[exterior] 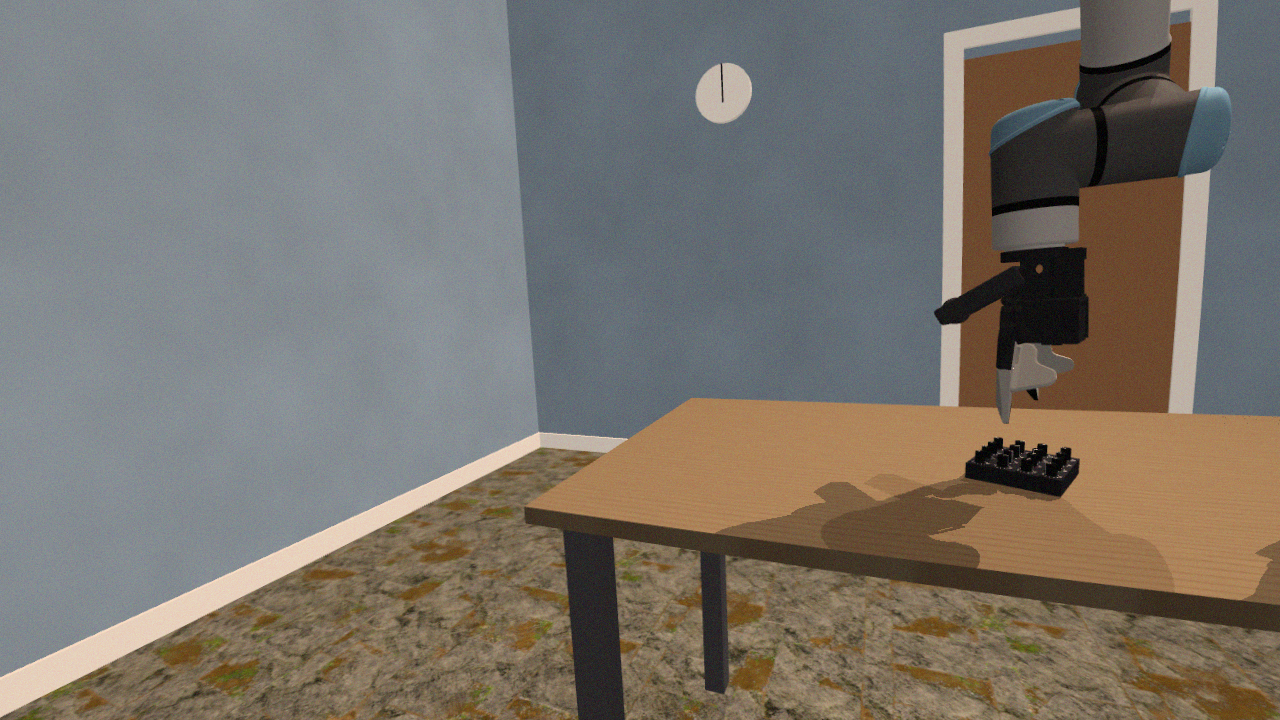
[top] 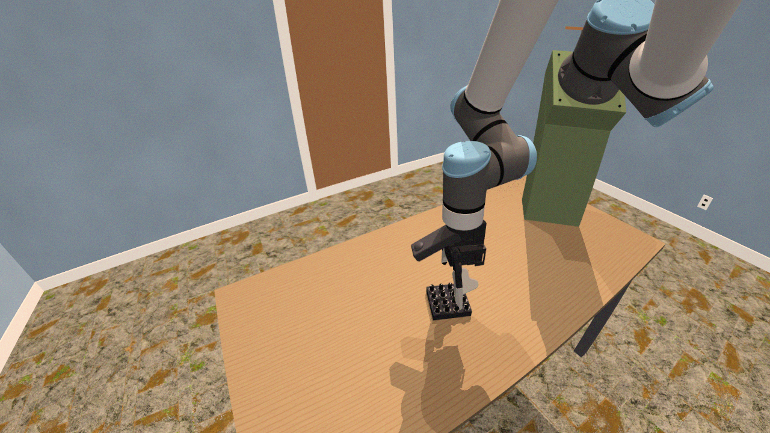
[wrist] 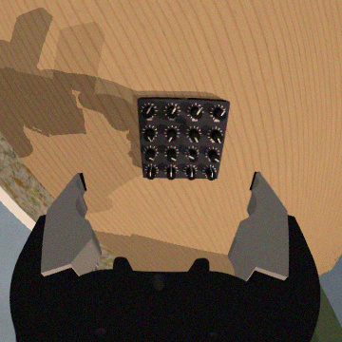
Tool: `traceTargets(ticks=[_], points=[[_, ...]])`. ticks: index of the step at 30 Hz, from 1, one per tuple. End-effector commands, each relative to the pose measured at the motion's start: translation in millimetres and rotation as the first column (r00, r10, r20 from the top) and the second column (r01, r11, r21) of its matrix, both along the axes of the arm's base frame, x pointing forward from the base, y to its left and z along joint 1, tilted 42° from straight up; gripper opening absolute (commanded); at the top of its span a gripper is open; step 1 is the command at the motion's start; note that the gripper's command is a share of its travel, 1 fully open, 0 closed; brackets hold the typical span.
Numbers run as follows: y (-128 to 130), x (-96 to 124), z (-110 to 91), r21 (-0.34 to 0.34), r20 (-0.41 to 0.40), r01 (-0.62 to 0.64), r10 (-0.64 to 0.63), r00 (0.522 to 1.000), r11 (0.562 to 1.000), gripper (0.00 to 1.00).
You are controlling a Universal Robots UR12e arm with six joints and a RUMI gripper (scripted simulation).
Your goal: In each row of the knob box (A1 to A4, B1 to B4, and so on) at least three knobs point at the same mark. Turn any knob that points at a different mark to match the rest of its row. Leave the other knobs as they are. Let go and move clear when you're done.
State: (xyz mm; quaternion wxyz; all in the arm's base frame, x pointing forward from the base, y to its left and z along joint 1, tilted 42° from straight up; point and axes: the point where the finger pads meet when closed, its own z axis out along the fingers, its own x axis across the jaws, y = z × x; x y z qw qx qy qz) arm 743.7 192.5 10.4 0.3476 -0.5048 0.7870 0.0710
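Apparently, you still have the turning to do: in the wrist view, the second knob (wrist: 171,134) of the second row from the top looks mismatched. Your claw (top: 452,285) (exterior: 1019,409) (wrist: 167,174) hovers, fingers apart, above the knob box (top: 451,315) (exterior: 1013,478) (wrist: 182,122) on the surface (top: 323,323) (exterior: 760,447) (wrist: 285,71).

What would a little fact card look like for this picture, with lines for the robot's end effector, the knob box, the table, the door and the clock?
End effector: open, above the knob box, holding nothing
Knob box: black, on the table
Knobs: sixteen, four rows of four
Table: wooden top, dark legs
Door: brown, white frame
Clock: round, white, on the blue wall
Floor: patchy grey and orange-brown
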Motion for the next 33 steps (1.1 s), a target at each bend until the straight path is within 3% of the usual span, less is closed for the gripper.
traceTargets(ticks=[1,12,33], points=[[3,-4,-6,-0.001,0.008,0.012,-0.012,1.000,1.000,1.00],[10,-15,-17,-0.001,0.018,0.031,-0.031,0.999,1.000,1.00],[10,-16,-18,-0.001,0.019,0.034,-0.034,0.999,0.999,1.00]])
